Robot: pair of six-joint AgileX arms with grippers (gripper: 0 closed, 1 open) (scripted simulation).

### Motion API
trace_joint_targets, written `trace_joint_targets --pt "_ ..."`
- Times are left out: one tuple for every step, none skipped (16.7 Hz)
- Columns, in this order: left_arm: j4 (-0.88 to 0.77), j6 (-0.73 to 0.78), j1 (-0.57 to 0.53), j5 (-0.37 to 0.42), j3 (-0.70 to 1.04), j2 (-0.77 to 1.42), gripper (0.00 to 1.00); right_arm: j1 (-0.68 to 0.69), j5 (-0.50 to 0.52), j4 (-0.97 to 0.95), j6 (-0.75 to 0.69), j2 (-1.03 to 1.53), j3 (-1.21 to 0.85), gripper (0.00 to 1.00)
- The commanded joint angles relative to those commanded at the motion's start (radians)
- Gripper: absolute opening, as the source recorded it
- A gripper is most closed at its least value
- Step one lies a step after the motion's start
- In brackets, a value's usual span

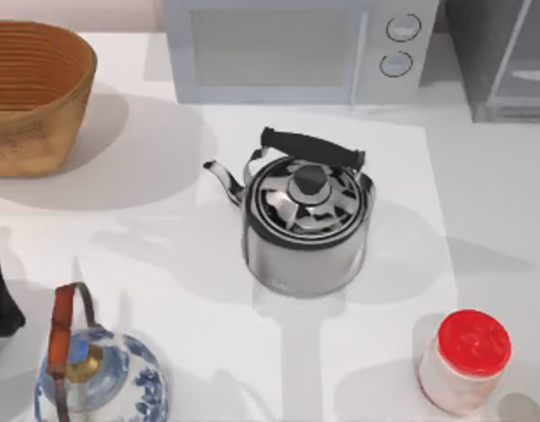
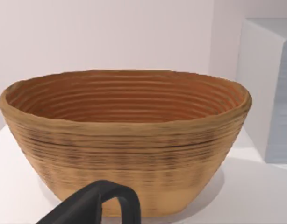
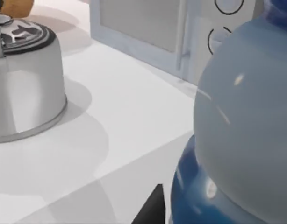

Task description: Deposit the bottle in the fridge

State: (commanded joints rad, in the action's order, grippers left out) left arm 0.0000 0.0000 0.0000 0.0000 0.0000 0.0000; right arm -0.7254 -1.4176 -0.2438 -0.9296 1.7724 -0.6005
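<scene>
— Where is the bottle [image 3: 206, 196] at this moment?

— Right up against my right wrist camera, its deep-blue body beside a dark part of my right gripper [image 3: 150, 210]. Whether that gripper is closed on the bottle or merely next to it, I cannot tell. The microwave [image 3: 148, 28] and the kettle [image 3: 26, 79] stand on the table beyond it.

— So which step do you reckon you're on?

— My judgement: the carry toward the fridge [image 1: 507, 61], which sits at the far right corner of the table in the top view, just right of the microwave. The bottle isn't in it yet.

— What does the next move call for?

— Travel toward that corner, keeping well apart from the kettle at the centre and passing the white jar [image 1: 463, 360] with its red lid at the near right. I cannot make out whether the fridge door stands open — that needs settling first.

— And your left arm?

— Parked at the left side, my left gripper [image 2: 99, 200] facing the woven basket [image 2: 125, 140]; its state I cannot tell either.
</scene>
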Motion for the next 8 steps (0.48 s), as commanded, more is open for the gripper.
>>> trace_joint_targets --pt "0.0 0.0 0.0 0.0 0.0 0.0 1.0 -0.006 -0.009 0.035 -0.024 -0.007 -0.002 0.01" --pt "0.0 0.0 0.0 0.0 0.0 0.0 1.0 -0.01 -0.015 0.059 -0.042 -0.013 -0.003 0.01" --pt "0.0 0.0 0.0 0.0 0.0 0.0 1.0 -0.012 -0.018 0.073 -0.053 -0.018 -0.004 0.01" --pt "0.0 0.0 0.0 0.0 0.0 0.0 1.0 -0.012 -0.019 0.076 -0.056 -0.019 -0.004 0.01" --pt "0.0 0.0 0.0 0.0 0.0 0.0 1.0 -0.012 -0.019 0.076 -0.056 -0.019 -0.004 0.01" --pt "0.0 0.0 0.0 0.0 0.0 0.0 1.0 -0.012 -0.019 0.076 -0.056 -0.019 -0.004 0.01" --pt "0.0 0.0 0.0 0.0 0.0 0.0 1.0 -0.012 -0.019 0.076 -0.056 -0.019 -0.004 0.01" --pt "0.0 0.0 0.0 0.0 0.0 0.0 1.0 0.046 -0.017 0.073 -0.053 -0.067 0.043 0.01"
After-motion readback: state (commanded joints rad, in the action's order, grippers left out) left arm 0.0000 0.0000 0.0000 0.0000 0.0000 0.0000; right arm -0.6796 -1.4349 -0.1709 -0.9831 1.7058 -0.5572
